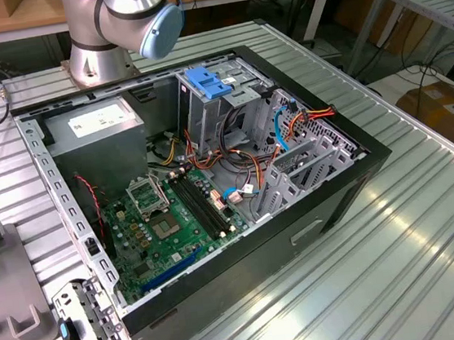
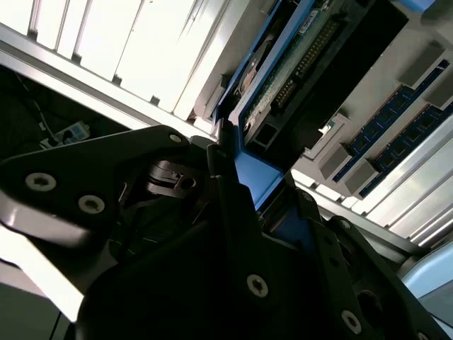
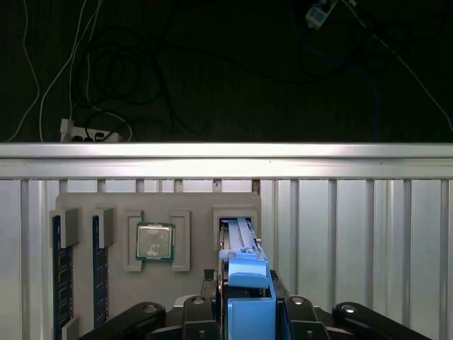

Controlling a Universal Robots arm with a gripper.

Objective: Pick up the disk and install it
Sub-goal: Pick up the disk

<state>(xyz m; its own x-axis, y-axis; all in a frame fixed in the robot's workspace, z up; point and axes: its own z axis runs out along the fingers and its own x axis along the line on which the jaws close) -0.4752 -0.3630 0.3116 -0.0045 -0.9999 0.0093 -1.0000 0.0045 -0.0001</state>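
The disk [image 3: 244,265] stands on edge with its blue side rail toward the camera. Its far end sits at a slot in the grey holder tray [image 3: 191,205]. My gripper [image 3: 249,312] is shut on the disk, a black finger pressed to each side of the blue rail. In the second wrist view the disk [image 2: 283,78] shows its green circuit board and blue rail, with the gripper [image 2: 258,191] clamped on the rail's end. Whether the disk has lifted out of the slot cannot be told. The open computer case [image 1: 212,180] lies on the ribbed metal table.
The tray also holds a processor chip [image 3: 155,242] and memory sticks [image 3: 62,276]. Inside the case stand a metal cage with a blue top [image 1: 207,83], a grey power-supply box [image 1: 95,127], the green board and loose cables. A metal bracket [image 1: 85,326] lies beside the case.
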